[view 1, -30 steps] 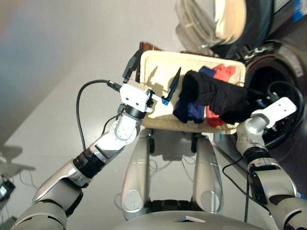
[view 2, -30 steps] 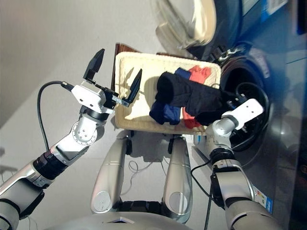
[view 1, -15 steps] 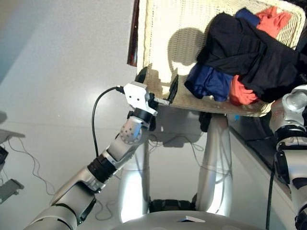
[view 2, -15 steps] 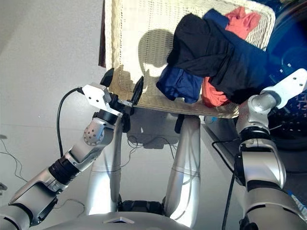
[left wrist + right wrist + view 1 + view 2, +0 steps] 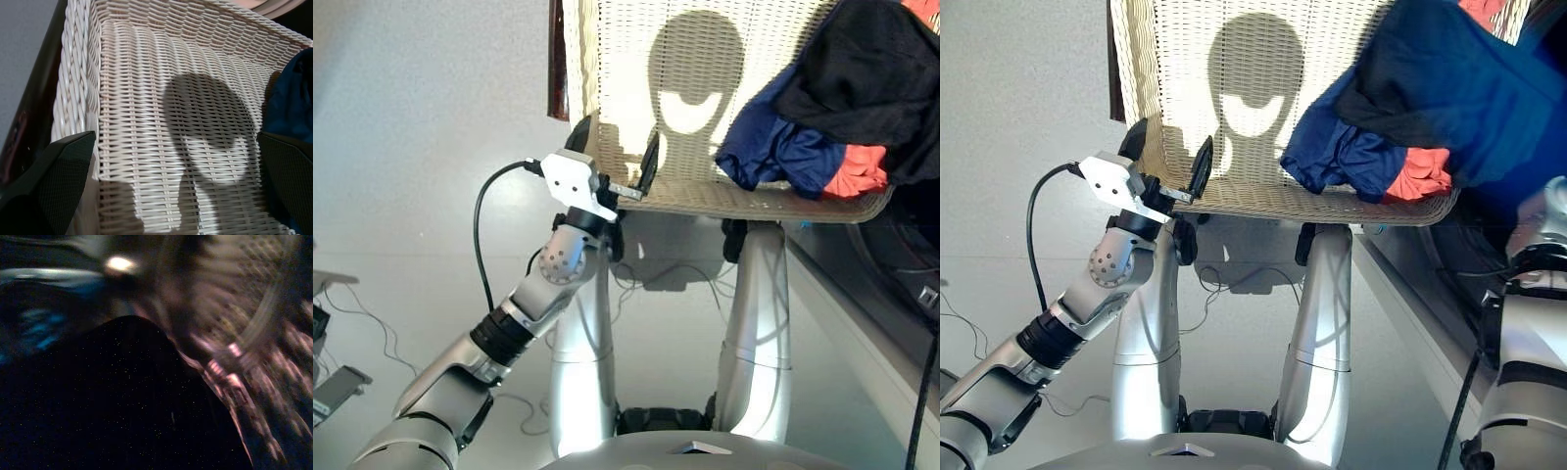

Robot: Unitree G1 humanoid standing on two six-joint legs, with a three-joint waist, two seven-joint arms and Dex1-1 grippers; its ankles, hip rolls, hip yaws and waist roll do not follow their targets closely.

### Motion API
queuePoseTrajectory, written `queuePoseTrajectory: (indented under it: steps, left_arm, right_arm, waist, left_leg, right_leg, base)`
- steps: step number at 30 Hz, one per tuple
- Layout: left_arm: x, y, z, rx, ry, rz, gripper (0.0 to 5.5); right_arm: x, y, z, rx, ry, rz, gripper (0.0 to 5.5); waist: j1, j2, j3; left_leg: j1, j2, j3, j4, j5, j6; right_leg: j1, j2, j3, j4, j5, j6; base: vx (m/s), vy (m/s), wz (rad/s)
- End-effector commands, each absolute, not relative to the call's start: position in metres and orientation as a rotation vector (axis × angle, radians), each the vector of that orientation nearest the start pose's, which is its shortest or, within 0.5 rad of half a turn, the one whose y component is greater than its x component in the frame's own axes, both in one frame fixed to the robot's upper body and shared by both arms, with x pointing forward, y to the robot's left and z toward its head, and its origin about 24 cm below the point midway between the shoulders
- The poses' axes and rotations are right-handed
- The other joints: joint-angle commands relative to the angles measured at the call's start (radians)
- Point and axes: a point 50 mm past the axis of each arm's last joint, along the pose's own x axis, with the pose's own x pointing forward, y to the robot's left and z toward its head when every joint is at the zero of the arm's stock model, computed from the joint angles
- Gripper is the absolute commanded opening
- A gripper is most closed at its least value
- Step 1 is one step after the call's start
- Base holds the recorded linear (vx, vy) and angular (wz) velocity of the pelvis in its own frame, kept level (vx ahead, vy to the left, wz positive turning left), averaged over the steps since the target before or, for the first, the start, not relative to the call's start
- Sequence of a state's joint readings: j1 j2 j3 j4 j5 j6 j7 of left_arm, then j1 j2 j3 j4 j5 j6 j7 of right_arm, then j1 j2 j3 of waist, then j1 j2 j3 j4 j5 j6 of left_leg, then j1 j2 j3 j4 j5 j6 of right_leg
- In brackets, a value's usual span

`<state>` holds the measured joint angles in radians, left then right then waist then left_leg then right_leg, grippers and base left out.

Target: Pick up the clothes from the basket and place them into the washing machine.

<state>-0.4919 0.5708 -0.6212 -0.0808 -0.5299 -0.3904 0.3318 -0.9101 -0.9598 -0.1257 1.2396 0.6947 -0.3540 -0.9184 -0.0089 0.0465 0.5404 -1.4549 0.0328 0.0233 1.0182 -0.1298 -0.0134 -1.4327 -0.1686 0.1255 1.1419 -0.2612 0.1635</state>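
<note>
At the basket's (image 5: 705,196) near corner: left gripper (image 5: 612,162), fingers spread astride the rim, grasping nothing. Clothes (image 5: 822,127) heaped opposite. Right gripper's fingers: cannot tell.

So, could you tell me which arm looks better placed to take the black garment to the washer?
Probably the right: its wrist view is filled by the black garment. The left gripper sits open at the basket's bare corner, away from the clothes.
</note>
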Motion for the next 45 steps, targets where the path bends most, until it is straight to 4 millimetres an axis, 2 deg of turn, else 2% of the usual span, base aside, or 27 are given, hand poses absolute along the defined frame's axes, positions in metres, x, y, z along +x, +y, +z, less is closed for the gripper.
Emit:
queuePoseTrajectory:
  steps: [1, 6, 10, 14, 15, 16, 20, 23, 24, 26, 27, 30, 34, 36, 37, 39, 43, 44, 45]
  left_arm:
    - [0.265, 0.100, 0.174, -0.157, -0.627, -0.394, 5.50]
    - [0.264, 0.103, 0.177, -0.150, -0.642, -0.401, 5.50]
    - [0.263, 0.105, 0.178, -0.140, -0.646, -0.414, 5.50]
    - [0.263, 0.104, 0.180, -0.141, -0.652, -0.429, 5.50]
    - [0.263, 0.104, 0.181, -0.147, -0.655, -0.436, 5.50]
    - [0.264, 0.104, 0.181, -0.148, -0.655, -0.438, 5.50]
    - [0.266, 0.103, 0.181, -0.155, -0.649, -0.437, 5.50]
    - [0.266, 0.104, 0.181, -0.173, -0.649, -0.424, 5.50]
    - [0.266, 0.105, 0.182, -0.179, -0.652, -0.417, 5.50]
    - [0.266, 0.107, 0.182, -0.191, -0.655, -0.400, 5.50]
    - [0.266, 0.107, 0.183, -0.196, -0.657, -0.394, 5.50]
    - [0.267, 0.109, 0.182, -0.198, -0.658, -0.367, 5.50]
    - [0.267, 0.114, 0.183, -0.196, -0.671, -0.340, 5.50]
    - [0.266, 0.116, 0.184, -0.190, -0.681, -0.336, 5.50]
    - [0.265, 0.117, 0.183, -0.183, -0.679, -0.335, 5.50]
    - [0.263, 0.119, 0.185, -0.173, -0.694, -0.336, 5.50]
    - [0.260, 0.123, 0.187, -0.136, -0.721, -0.332, 5.50]
    - [0.260, 0.124, 0.191, -0.120, -0.742, -0.331, 5.50]
    - [0.260, 0.124, 0.191, -0.105, -0.748, -0.328, 5.50]
  right_arm:
    - [0.188, -0.493, 0.230, 0.169, -0.479, -1.902, 0.00]
    - [0.180, -0.494, 0.244, 0.108, -0.572, -1.899, 0.00]
    - [0.183, -0.492, 0.254, 0.156, -0.649, -1.840, 0.00]
    - [0.188, -0.491, 0.254, 0.211, -0.655, -1.792, 0.00]
    - [0.191, -0.490, 0.252, 0.226, -0.650, -1.775, 0.43]
    - [0.195, -0.489, 0.250, 0.244, -0.644, -1.748, 5.50]
    - [0.215, -0.482, 0.244, 0.287, -0.618, -1.624, 5.50]
    - [0.243, -0.461, 0.240, 0.277, -0.636, -1.454, 5.50]
    - [0.259, -0.444, 0.242, 0.285, -0.680, -1.360, 5.50]
    - [0.276, -0.419, 0.243, 0.268, -0.728, -1.239, 5.50]
    - [0.286, -0.398, 0.245, 0.284, -0.778, -1.153, 5.50]
    - [0.302, -0.342, 0.244, 0.256, -0.854, -0.926, 5.50]
    - [0.305, -0.280, 0.234, 0.127, -0.893, -0.680, 5.50]
    - [0.303, -0.261, 0.228, 0.067, -0.895, -0.584, 5.50]
    - [0.301, -0.247, 0.220, 0.030, -0.880, -0.516, 5.50]
    - [0.296, -0.229, 0.217, -0.019, -0.893, -0.411, 5.50]
    - [0.284, -0.196, 0.214, -0.101, -0.916, -0.201, 5.50]
    - [0.282, -0.187, 0.216, -0.125, -0.934, -0.157, 5.50]
    - [0.280, -0.180, 0.215, -0.137, -0.934, -0.110, 5.50]
  waist:
    - [-0.043, -0.007, -0.020]
    - [-0.048, -0.013, -0.020]
    - [-0.043, -0.013, -0.020]
    - [-0.035, -0.010, -0.020]
    - [-0.034, -0.010, -0.020]
    - [-0.033, -0.009, -0.020]
    - [-0.029, -0.010, -0.020]
    - [-0.033, -0.015, -0.020]
    - [-0.038, -0.017, -0.020]
    - [-0.046, -0.025, -0.020]
    - [-0.052, -0.027, -0.020]
    - [-0.064, -0.035, -0.020]
    - [-0.072, -0.043, -0.020]
    - [-0.073, -0.046, -0.020]
    - [-0.071, -0.045, -0.020]
    - [-0.072, -0.048, -0.020]
    - [-0.074, -0.053, -0.020]
    - [-0.075, -0.055, -0.020]
    - [-0.075, -0.055, -0.020]
  left_leg:
    - [0.073, 0.015, -0.004, 0.026, -0.110, -0.057]
    - [0.078, 0.013, -0.005, 0.025, -0.103, -0.058]
    - [0.083, 0.011, -0.008, 0.025, -0.099, -0.056]
    - [0.090, 0.009, -0.008, 0.019, -0.094, -0.055]
    - [0.092, 0.009, -0.008, 0.017, -0.093, -0.054]
    - [0.094, 0.010, -0.008, 0.014, -0.091, -0.054]
    - [0.099, 0.013, -0.005, 0.004, -0.084, -0.053]
    - [0.102, 0.017, -0.002, -0.006, -0.080, -0.050]
    - [0.104, 0.018, -0.001, -0.010, -0.078, -0.048]
    - [0.108, 0.020, 0.002, -0.019, -0.074, -0.046]
    - [0.109, 0.021, 0.002, -0.025, -0.072, -0.045]
    - [0.122, 0.023, 0.009, -0.046, -0.068, -0.041]
    - [0.143, 0.025, 0.013, -0.081, -0.055, -0.037]
    - [0.152, 0.024, 0.013, -0.093, -0.048, -0.036]
    - [0.181, 0.028, 0.011, -0.087, -0.082, -0.039]
    - [0.193, 0.029, 0.010, -0.105, -0.075, -0.039]
    - [0.217, 0.034, 0.012, -0.144, -0.058, -0.040]
    - [0.204, 0.034, 0.014, -0.177, -0.013, -0.037]
    - [0.219, 0.037, 0.016, -0.200, -0.003, -0.039]
  right_leg:
    - [0.005, 0.024, -0.065, -0.077, 0.061, -0.041]
    - [0.010, 0.025, -0.066, -0.077, 0.065, -0.038]
    - [0.015, 0.026, -0.064, -0.079, 0.073, -0.036]
    - [0.023, 0.029, -0.063, -0.087, 0.077, -0.035]
    - [0.026, 0.029, -0.063, -0.092, 0.079, -0.035]
    - [0.029, 0.030, -0.063, -0.094, 0.079, -0.035]
    - [0.036, 0.031, -0.066, -0.102, 0.083, -0.037]
    - [0.042, 0.035, -0.066, -0.115, 0.091, -0.038]
    - [0.043, 0.038, -0.067, -0.122, 0.094, -0.039]
    - [0.047, 0.043, -0.065, -0.133, 0.100, -0.041]
    - [0.048, 0.047, -0.064, -0.141, 0.102, -0.041]
    - [0.061, 0.052, -0.062, -0.169, 0.111, -0.043]
    - [0.077, 0.053, -0.059, -0.205, 0.126, -0.046]
    - [0.087, 0.054, -0.060, -0.218, 0.131, -0.046]
    - [0.114, 0.054, -0.063, -0.210, 0.099, -0.042]
    - [0.128, 0.055, -0.064, -0.230, 0.105, -0.043]
    - [0.154, 0.053, -0.065, -0.272, 0.124, -0.042]
    - [0.144, 0.049, -0.064, -0.306, 0.169, -0.045]
    - [0.159, 0.045, -0.065, -0.327, 0.177, -0.044]
  base:
    - [0.000, 0.000, 0.000]
    - [0.000, 0.000, 0.000]
    - [0.000, 0.000, 0.000]
    - [0.000, 0.000, 0.000]
    - [0.000, 0.000, 0.000]
    - [0.000, 0.000, 0.000]
    - [0.000, 0.000, 0.000]
    - [0.000, 0.000, 0.000]
    - [0.000, 0.000, 0.000]
    - [0.000, 0.000, 0.000]
    - [0.000, 0.000, 0.000]
    - [0.000, 0.000, 0.000]
    - [-0.005, 0.000, -0.048]
    - [0.040, -0.006, -0.025]
    - [0.077, -0.012, 0.015]
    - [0.044, -0.008, 0.000]
    - [-0.021, -0.002, -0.002]
    - [-0.078, -0.011, -0.001]
    - [-0.081, -0.006, 0.023]
